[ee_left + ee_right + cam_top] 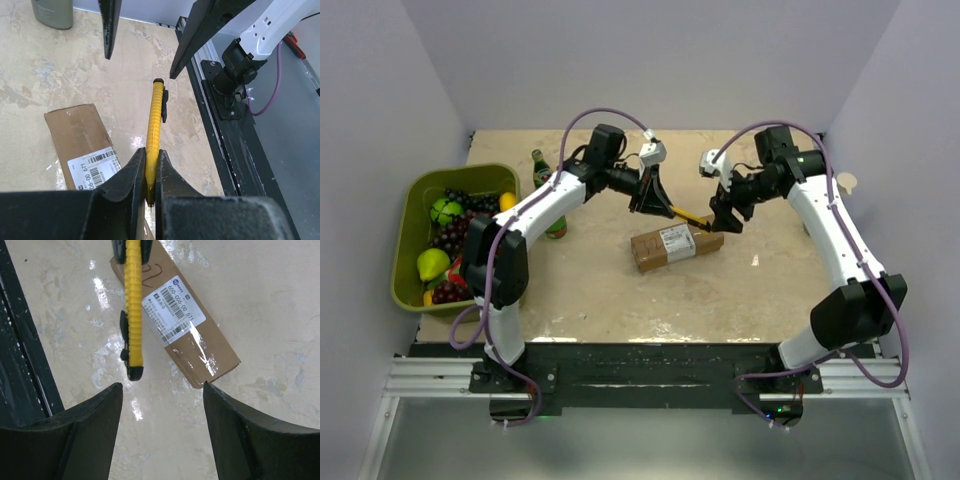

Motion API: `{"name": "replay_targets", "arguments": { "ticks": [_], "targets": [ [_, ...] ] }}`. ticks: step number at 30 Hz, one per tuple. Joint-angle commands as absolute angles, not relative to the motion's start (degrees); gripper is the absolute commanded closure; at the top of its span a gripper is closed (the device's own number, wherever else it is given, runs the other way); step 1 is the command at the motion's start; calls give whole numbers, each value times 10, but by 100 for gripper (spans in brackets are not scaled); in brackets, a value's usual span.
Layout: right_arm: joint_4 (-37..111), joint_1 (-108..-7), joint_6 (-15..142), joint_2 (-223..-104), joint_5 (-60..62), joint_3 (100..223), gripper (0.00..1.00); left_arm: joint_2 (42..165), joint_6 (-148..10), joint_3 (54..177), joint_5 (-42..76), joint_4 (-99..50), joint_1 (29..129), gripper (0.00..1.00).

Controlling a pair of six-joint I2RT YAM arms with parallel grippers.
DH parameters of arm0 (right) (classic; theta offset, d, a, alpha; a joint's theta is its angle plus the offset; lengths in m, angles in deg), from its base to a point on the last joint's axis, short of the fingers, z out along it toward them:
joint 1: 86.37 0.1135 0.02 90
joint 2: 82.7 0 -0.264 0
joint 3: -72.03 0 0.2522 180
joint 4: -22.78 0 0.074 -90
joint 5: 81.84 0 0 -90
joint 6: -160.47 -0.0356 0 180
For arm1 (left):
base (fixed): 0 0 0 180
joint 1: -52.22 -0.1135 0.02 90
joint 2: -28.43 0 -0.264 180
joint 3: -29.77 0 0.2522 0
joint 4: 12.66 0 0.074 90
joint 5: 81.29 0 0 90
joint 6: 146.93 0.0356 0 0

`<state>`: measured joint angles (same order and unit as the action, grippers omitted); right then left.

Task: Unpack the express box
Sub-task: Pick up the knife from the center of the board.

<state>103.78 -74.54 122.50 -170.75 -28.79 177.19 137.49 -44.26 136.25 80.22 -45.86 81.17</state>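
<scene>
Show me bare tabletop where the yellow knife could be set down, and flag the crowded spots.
Bare: the wide strip between the express box and the black front rail; also the patch between the box and the right arm. Crowded: beyond the box, where the knife and both arms meet; and left, by the green bin and bottle.

I can't see the back end of the yellow utility knife [155, 115]; the left gripper [151, 155] covers it. The express box [75, 127] slips under that gripper too. The bottle [52, 12] is cut off on top. The label [95, 167] has print too tiny to read.
</scene>
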Motion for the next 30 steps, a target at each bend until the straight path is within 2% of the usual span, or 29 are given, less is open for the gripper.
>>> {"name": "replay_targets", "arguments": {
  "ticks": [1, 11, 20, 30],
  "targets": [
    [972, -739, 1174, -1700, -274, 1778, 32, 1346, -457, 1373, 802, -440, 813, 100],
    [927, -718, 1120, -1695, -208, 1747, 34, 1354, -521, 1366, 816, -371, 816, 100],
    [873, -717, 1062, -1692, -196, 1736, 36, 1362, -539, 1368, 832, -356, 818, 100],
    [863, -717, 1047, -1739, -201, 1789, 37, 1367, -442, 1399, 833, -434, 828, 100]
  ]
}}
